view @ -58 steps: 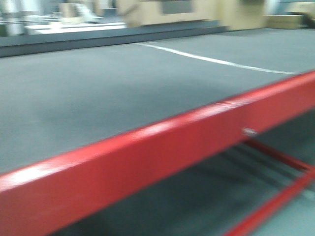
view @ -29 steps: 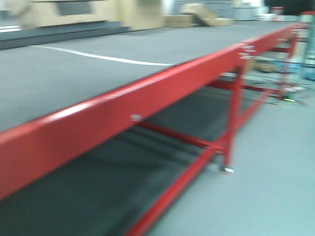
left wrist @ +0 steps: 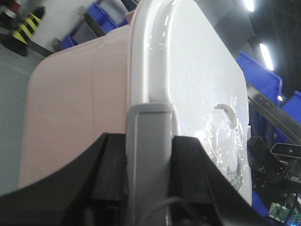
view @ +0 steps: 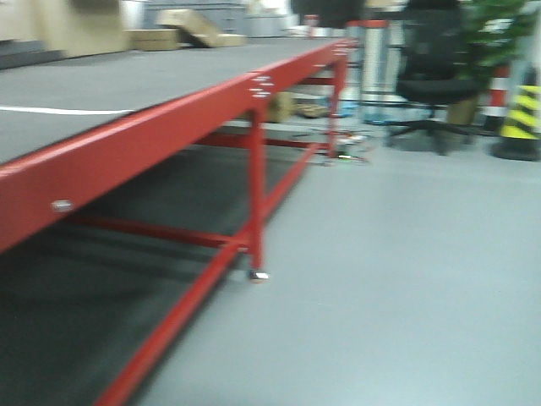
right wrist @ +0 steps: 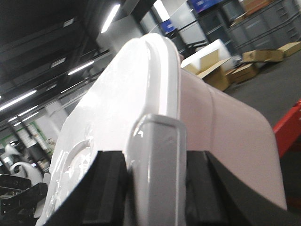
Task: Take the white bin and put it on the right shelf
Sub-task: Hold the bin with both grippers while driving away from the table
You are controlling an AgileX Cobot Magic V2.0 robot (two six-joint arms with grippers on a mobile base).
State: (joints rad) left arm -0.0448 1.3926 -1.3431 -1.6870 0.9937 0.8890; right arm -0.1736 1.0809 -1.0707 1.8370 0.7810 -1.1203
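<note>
The white bin (left wrist: 75, 108) fills the left wrist view, pale pink side at left and glossy white lid (left wrist: 197, 80) at right. My left gripper (left wrist: 149, 146) is shut on the grey clip at the bin's rim, with a black finger on each side. In the right wrist view the same bin (right wrist: 225, 136) shows its lid at left and its pink wall at right. My right gripper (right wrist: 157, 165) is shut on the grey clip at that end. The bin hangs between both grippers. The right shelf is out of the front view, which shows no bin or gripper.
A long red-framed table (view: 169, 118) with a grey top runs along the left of the front view, one leg (view: 256, 194) on the grey floor. A black office chair (view: 431, 76) and a yellow-black cone (view: 520, 110) stand far right. Blue crates (left wrist: 261, 77) sit behind the bin.
The front view has swung right along the red table. Its leg, the open floor, the chair and the cone have come into view.
</note>
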